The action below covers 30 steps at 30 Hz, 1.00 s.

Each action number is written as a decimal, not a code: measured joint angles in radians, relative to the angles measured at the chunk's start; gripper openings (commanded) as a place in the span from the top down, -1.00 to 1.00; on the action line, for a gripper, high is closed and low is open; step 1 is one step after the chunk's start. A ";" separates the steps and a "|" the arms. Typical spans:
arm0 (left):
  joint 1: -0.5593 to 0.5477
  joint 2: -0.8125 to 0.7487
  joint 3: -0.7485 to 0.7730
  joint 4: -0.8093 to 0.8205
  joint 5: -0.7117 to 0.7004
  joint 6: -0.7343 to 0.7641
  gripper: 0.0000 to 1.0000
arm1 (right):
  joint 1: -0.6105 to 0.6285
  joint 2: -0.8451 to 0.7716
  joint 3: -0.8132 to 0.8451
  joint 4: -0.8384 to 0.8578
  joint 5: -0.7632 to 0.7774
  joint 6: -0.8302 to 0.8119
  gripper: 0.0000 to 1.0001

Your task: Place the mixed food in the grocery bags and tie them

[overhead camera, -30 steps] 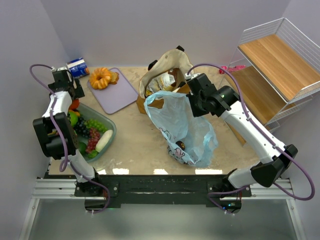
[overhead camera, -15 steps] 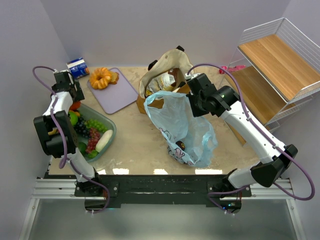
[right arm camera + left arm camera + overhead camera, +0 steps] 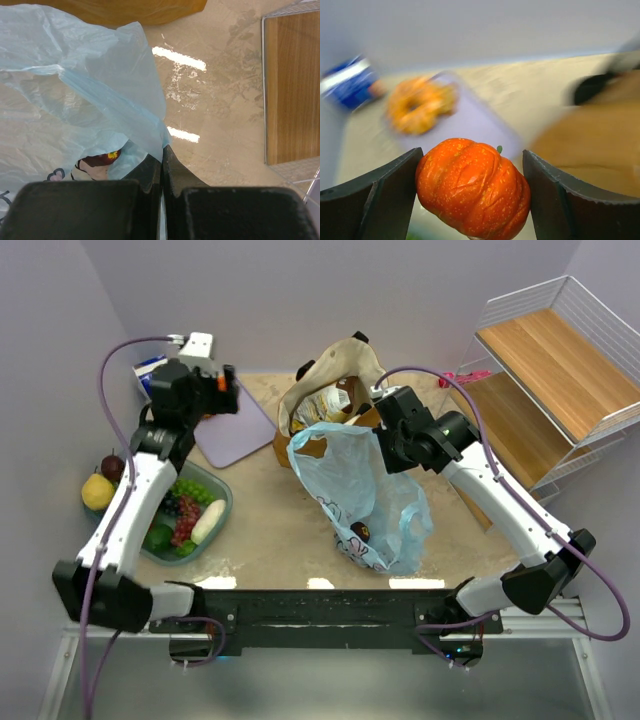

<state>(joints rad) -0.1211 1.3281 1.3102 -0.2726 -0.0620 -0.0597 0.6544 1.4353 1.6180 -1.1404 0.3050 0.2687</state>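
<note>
The task is judged to be partly done. The light-blue plastic bag (image 3: 365, 495) lies open near the middle of the tabletop (image 3: 275, 530), and a dark plum (image 3: 358, 531) is seen inside it. Its rim at 1 o'clock is pinched between the closed fingers of the right gripper (image 3: 161, 167), so the mouth is held up. The tan tote (image 3: 335, 375) stands just behind it at 12 o'clock, and packets (image 3: 335, 400) are visible in its mouth.

The left gripper (image 3: 472, 155) is clamped on a ribbed orange fruit (image 3: 472, 192), which is held in the air above the purple cutting board (image 3: 240, 435) at 10 o'clock.

Not yet bagged are the grapes and green produce in the teal tub (image 3: 225, 498) at 9 o'clock. A yellow pear (image 3: 97, 491) and a second plum (image 3: 112, 466) lie inside the tub at its 9 o'clock side. A doughnut (image 3: 417, 104) and a blue-and-white package (image 3: 350, 82) are also left. Neither bag is tied.
</note>
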 measured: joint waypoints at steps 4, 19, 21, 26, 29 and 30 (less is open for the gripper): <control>-0.233 -0.248 -0.059 0.121 0.195 -0.065 0.05 | 0.000 0.000 0.000 0.001 0.000 0.000 1.00; -0.848 -0.084 -0.156 0.244 0.244 -0.177 -0.79 | 0.000 0.000 0.000 0.002 0.000 -0.003 1.00; -0.849 -0.060 -0.164 0.217 0.241 -0.174 -0.97 | 0.000 0.000 0.000 0.002 0.001 -0.003 1.00; -0.849 -0.048 -0.154 0.189 0.217 -0.151 -1.00 | 0.000 -0.001 0.000 0.002 0.001 -0.003 1.00; -0.848 -0.048 -0.144 0.183 0.203 -0.128 -1.00 | 0.000 -0.003 0.000 0.002 0.001 -0.003 1.00; -0.846 -0.048 -0.140 0.180 0.200 -0.122 -1.00 | 0.000 -0.003 0.000 0.002 0.001 -0.003 1.00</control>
<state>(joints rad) -0.9672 1.2797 1.1702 -0.0921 0.1383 -0.1822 0.6544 1.4326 1.6180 -1.1381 0.3058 0.2657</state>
